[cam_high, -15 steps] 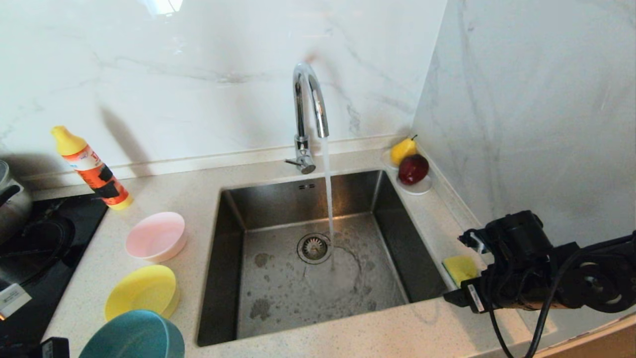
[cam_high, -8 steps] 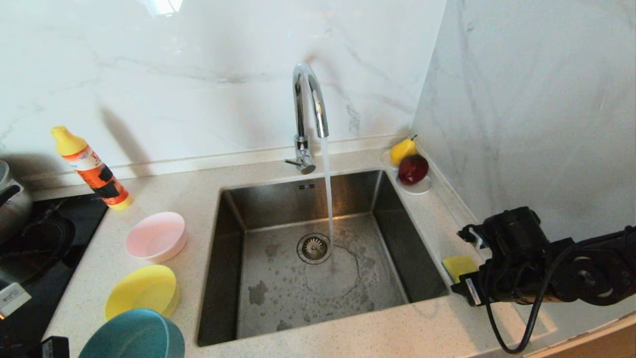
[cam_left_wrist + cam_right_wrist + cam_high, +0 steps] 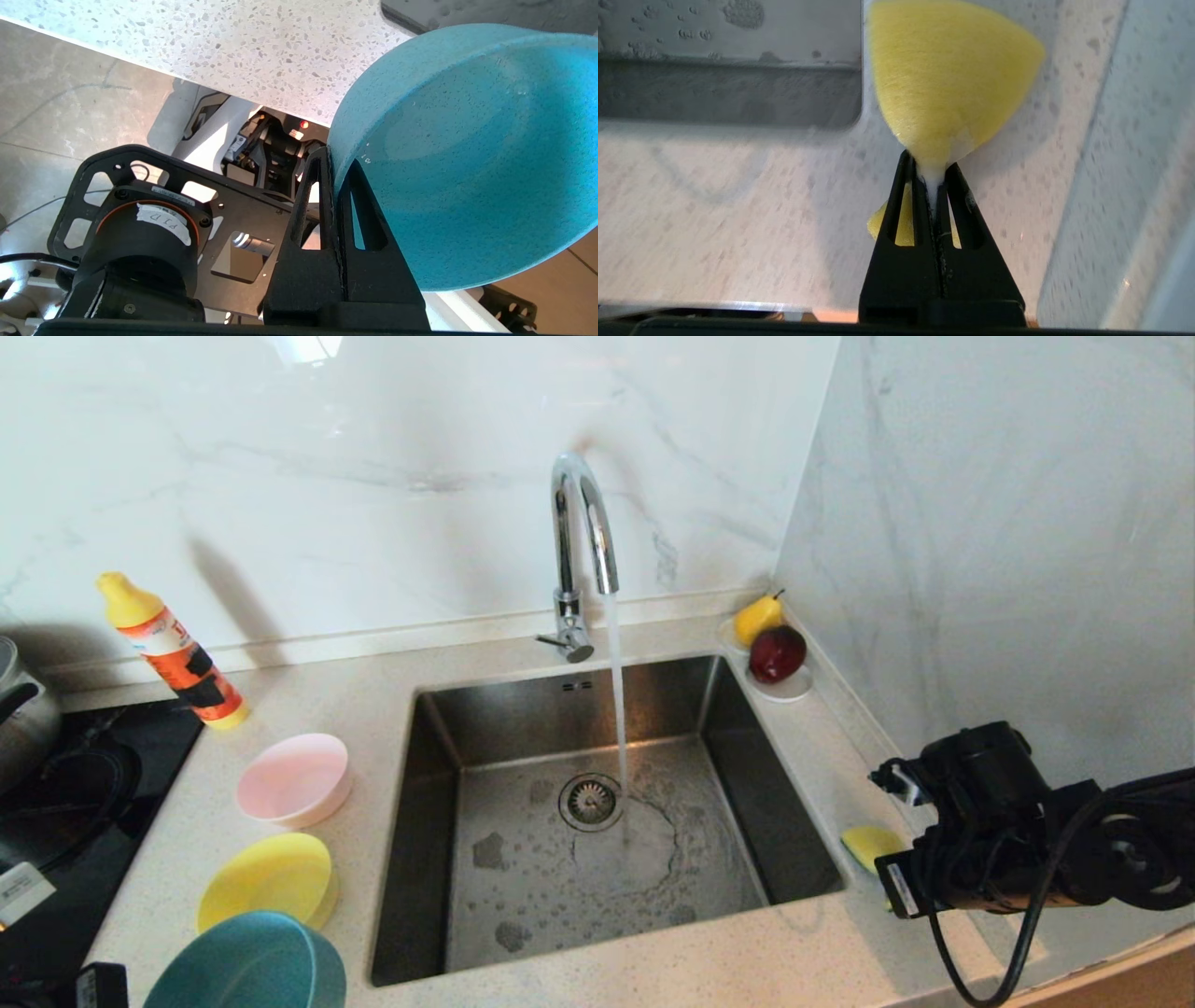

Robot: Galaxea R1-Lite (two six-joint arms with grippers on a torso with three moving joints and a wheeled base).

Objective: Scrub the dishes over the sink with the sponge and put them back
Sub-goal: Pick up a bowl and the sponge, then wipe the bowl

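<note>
early stage: the right gripper [image 3: 931,184] has its jaws clenched on the yellow sponge [image 3: 945,79] on the worktop [image 3: 728,961] right of the sink [image 3: 448,859]. the left gripper [image 3: 337,175] pinches the blue bowl's [image 3: 467,154] rim, near left. pink bowl [image 3: 294,780] and yellow bowl [image 3: 266,882] wait unscrubbed.

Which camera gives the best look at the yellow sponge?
The right wrist view: the sponge is at the top middle of the frame, pinched flat between the shut right gripper over the counter beside the sink. The head view shows only a yellow sliver behind that arm. The left wrist view shows none of it.
</note>
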